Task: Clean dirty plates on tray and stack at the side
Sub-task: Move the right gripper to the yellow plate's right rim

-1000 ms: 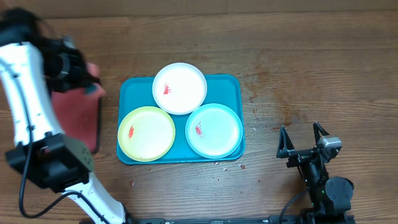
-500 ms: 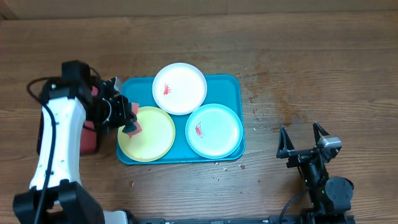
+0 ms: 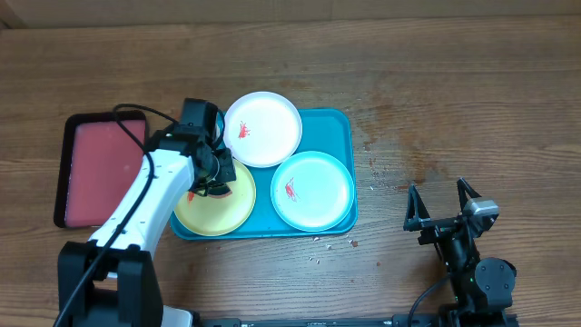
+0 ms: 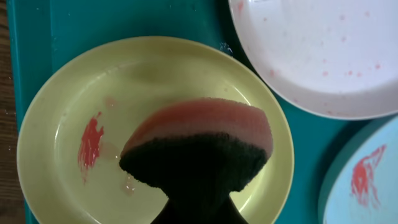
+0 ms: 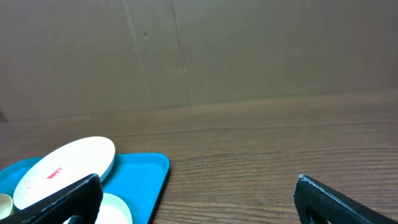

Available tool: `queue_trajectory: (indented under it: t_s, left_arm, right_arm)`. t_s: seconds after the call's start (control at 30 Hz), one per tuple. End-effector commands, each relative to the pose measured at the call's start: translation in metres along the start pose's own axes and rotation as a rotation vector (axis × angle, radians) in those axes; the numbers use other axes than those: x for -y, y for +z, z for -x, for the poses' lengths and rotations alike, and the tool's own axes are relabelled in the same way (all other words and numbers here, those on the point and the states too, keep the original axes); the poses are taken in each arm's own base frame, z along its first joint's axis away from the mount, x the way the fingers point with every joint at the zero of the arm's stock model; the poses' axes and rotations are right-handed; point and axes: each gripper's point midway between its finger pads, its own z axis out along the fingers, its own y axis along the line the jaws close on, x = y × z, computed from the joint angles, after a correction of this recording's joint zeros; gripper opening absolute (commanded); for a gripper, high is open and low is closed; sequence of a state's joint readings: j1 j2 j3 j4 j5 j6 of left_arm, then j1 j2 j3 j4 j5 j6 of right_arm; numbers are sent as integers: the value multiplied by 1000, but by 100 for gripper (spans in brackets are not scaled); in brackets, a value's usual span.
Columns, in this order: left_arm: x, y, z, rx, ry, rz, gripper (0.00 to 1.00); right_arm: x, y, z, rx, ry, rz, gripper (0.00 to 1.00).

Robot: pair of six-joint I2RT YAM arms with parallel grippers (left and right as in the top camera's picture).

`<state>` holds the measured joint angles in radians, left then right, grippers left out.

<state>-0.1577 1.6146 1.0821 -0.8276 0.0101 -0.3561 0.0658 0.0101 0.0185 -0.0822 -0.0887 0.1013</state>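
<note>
1. Left fingers (image 3: 216, 174): closed tight on a sponge (image 4: 199, 146) of pink foam with a dark scouring layer. Over the last second they have travelled from above the small pink-lined tray (image 3: 100, 168) across to the teal tray (image 3: 347, 120).
2. Yellow-green plate (image 4: 155, 74): now directly beneath the left fingers, still seated in the teal tray. Its red smear (image 4: 91, 140) is intact, just left of the sponge in the wrist view. Whether the sponge touches the plate cannot be determined.
3. White plate (image 3: 263, 129), just beyond the left fingers, and pale blue plate (image 3: 312, 189), to their right: both in the teal tray, both red-marked, neither moved.
4. Right fingers (image 3: 437, 193): spread fully, holding nothing, position unchanged, well above the bench (image 3: 408, 73) with all three plates well off to their left.
5. Finding: the approach with the sponge appears complete, and wiping of the first plate is judged about to begin. No plate is clean yet, and none is stacked beside the tray. The task is at an early stage.
</note>
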Motion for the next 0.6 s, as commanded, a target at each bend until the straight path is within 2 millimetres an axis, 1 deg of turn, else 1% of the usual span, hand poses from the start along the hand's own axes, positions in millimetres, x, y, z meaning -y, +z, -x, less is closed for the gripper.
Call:
queue_trajectory:
  t_s: [0.0, 0.17, 0.2, 0.23, 0.27, 0.3, 0.33, 0.37, 0.4, 0.43, 0.5, 0.57]
  left_arm:
    - [-5, 14, -1, -3, -27, 77, 4]
    - [1, 39, -15, -106, -28, 48, 4]
    - [0, 41, -16, -113, -27, 52, 4]
    - [0, 43, -17, -119, -27, 54, 4]
    - [0, 43, -17, -121, -28, 55, 4]
    - [0, 43, -17, -121, -28, 55, 4]
    - [0, 43, -17, -121, -27, 55, 4]
    - [0, 43, -17, -121, -26, 55, 4]
    - [0, 43, -18, -122, -25, 55, 4]
    - [0, 43, -18, -123, -24, 55, 4]
    - [-1, 43, -18, -122, -25, 56, 4]
    - [0, 43, -18, -124, -25, 55, 4]
  right_arm:
    - [3, 0, -2, 4, 4, -14, 100]
    - [3, 0, -2, 4, 4, -14, 100]
    - [-3, 0, 5, 30, 13, 22, 100]
    - [-20, -1, 10, 42, 61, 118, 100]
    - [-36, -4, 8, 19, 110, 215, 100]
    - [-46, -6, 7, 7, 136, 273, 100]
    - [-60, -11, 19, 35, 184, 355, 100]
    - [-73, -18, 37, 93, 200, 435, 100]
    - [-79, -24, 47, 132, 191, 478, 100]
    - [-89, -35, 71, 225, 159, 540, 100]
    - [-90, -45, 105, 304, 160, 526, 100]
    - [-84, -45, 126, 260, 189, 451, 100]
